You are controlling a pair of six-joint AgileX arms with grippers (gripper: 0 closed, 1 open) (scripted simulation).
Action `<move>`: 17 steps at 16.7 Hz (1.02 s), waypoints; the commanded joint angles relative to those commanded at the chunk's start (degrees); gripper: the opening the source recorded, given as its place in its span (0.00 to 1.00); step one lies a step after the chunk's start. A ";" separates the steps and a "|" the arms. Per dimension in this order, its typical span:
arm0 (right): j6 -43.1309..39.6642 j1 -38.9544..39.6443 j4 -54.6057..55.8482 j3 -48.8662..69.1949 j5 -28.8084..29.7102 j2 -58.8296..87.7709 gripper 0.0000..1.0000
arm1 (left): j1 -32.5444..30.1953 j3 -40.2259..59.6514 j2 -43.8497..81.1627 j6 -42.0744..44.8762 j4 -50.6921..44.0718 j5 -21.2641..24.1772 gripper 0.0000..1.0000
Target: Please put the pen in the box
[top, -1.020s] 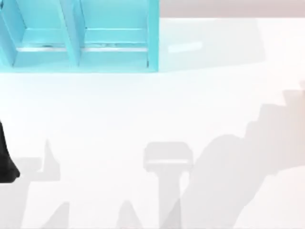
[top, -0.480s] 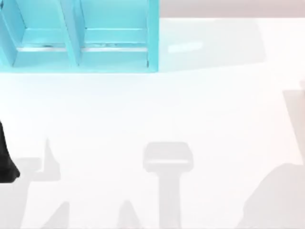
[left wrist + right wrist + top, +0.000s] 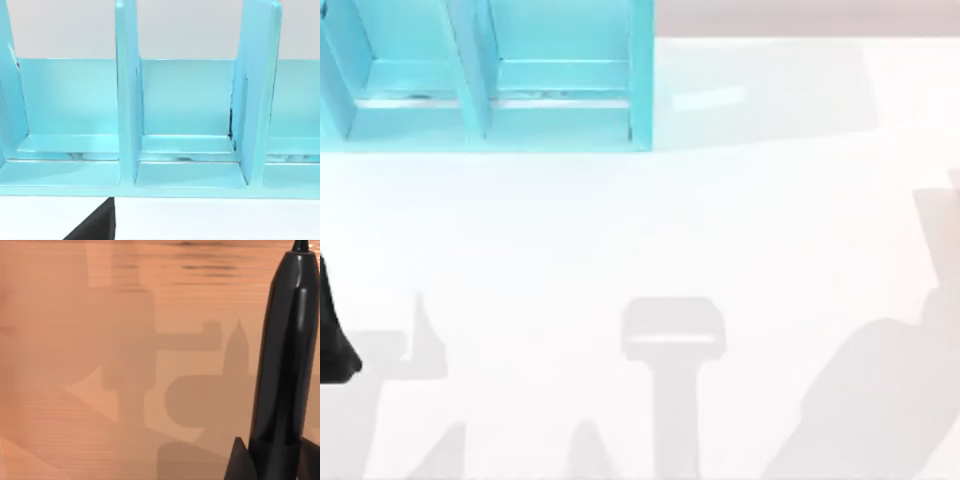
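Pen (image 3: pixel 284 365) stands gripped in the right gripper (image 3: pixel 276 462), its black body rising between the two dark fingers (image 3: pixel 239 462) that close on its lower end, one on each side. The tapered tip points away from the fingers, and the glossy barrel catches a long highlight along one side. Behind the pen lies a flat surface crossed by broad shadows, among them a blocky shape on a stem and a small pointed one. In the top view the turquoise box (image 3: pixel 640 75) sits at the far left of the white bench (image 3: pixel 650 220), against its back edge. Upright dividers split the box into open compartments, and a low front lip runs along their floor. The left arm (image 3: pixel 334 330) is parked at the left edge of the bench, well forward of the box; whether its grip is wide or narrow cannot be told. Its wrist view looks straight into the box (image 3: pixel 127 100), with two tall dividers and the back wall showing. A black wedge (image 3: pixel 95 227) juts in over the bench just in front of the box's lip. A large soft shadow (image 3: pixel 865 400) spreads across the bench's near right corner, and a squarish one (image 3: pixel 672 330) lies near the middle.
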 joint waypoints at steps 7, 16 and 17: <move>0.98 0.95 6.16 -9.08 1.38 -0.76 0.00 | 0.00 0.00 0.00 0.00 0.00 0.00 1.00; 0.50 -1.21 8.99 -10.34 -0.78 -1.67 0.15 | 0.00 0.00 0.00 0.00 0.00 0.00 1.00; 0.50 -1.21 8.99 -10.34 -0.78 -1.67 0.23 | 0.00 0.00 0.00 0.00 0.00 0.00 1.00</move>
